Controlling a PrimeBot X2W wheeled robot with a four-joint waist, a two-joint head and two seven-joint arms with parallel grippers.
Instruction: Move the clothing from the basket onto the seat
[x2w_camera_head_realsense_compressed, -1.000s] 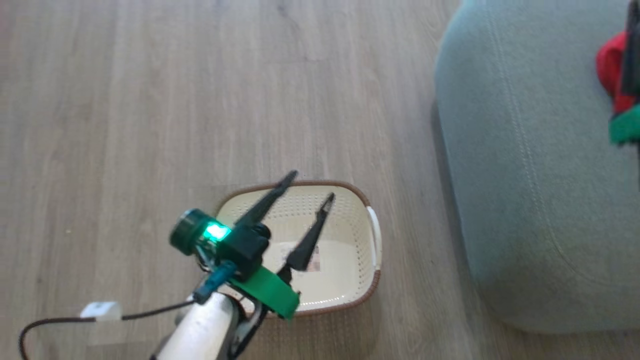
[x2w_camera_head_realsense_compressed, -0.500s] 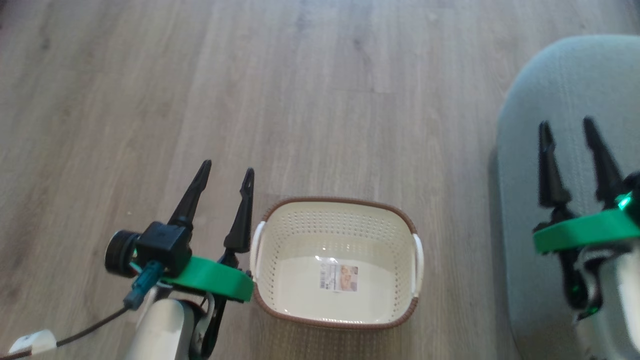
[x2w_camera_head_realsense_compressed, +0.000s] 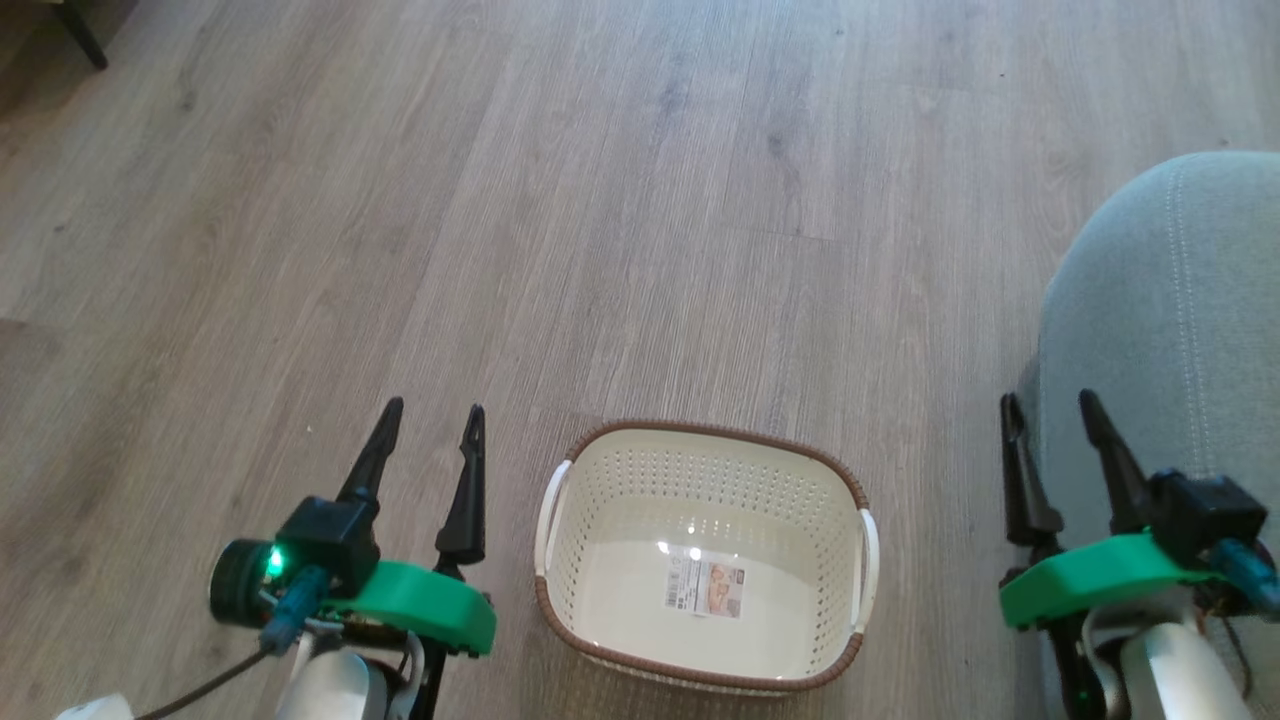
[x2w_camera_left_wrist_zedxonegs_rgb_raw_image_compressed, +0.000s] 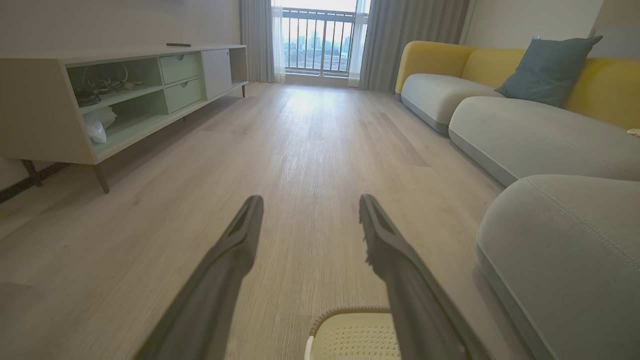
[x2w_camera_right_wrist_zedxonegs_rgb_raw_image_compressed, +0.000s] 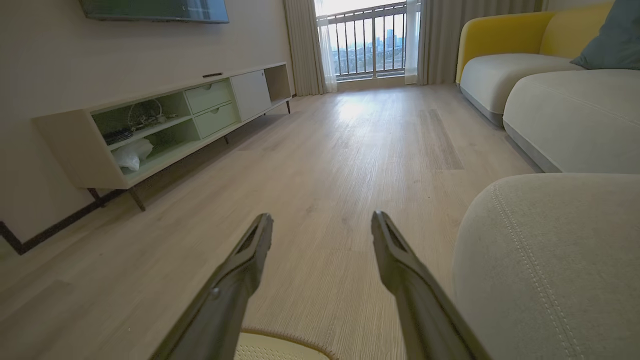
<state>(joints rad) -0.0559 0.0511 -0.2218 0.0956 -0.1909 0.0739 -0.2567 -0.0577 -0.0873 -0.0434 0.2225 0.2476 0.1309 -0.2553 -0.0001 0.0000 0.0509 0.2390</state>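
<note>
The cream basket (x2w_camera_head_realsense_compressed: 700, 480) with its brown rim stands on the floor at the bottom centre of the head view, holding nothing but its label (x2w_camera_head_realsense_compressed: 707, 587). My left gripper (x2w_camera_head_realsense_compressed: 432, 415) hangs open just left of it, nothing between its fingers. My right gripper (x2w_camera_head_realsense_compressed: 1050, 405) is open too, at the left edge of the grey-green seat (x2w_camera_head_realsense_compressed: 1180, 330). The basket's rim (x2w_camera_left_wrist_zedxonegs_rgb_raw_image_compressed: 350, 316) peeks in at the bottom of the left wrist view, and the seat (x2w_camera_right_wrist_zedxonegs_rgb_raw_image_compressed: 550, 260) lies at the right of the right wrist view. The red clothing is out of view.
Wood floor (x2w_camera_head_realsense_compressed: 600, 200) stretches ahead. A low pale TV cabinet (x2w_camera_left_wrist_zedxonegs_rgb_raw_image_compressed: 125, 95) runs along the left wall. A yellow-backed sofa (x2w_camera_left_wrist_zedxonegs_rgb_raw_image_compressed: 525, 120) with a blue cushion (x2w_camera_left_wrist_zedxonegs_rgb_raw_image_compressed: 547, 70) lines the right side, beyond the seat. A dark furniture leg (x2w_camera_head_realsense_compressed: 85, 40) shows at the head view's top left.
The head camera has swung left, so the seat slid right and the red clothing left the picture. My left gripper came off the basket to its left; my right gripper drew back from the seat.
</note>
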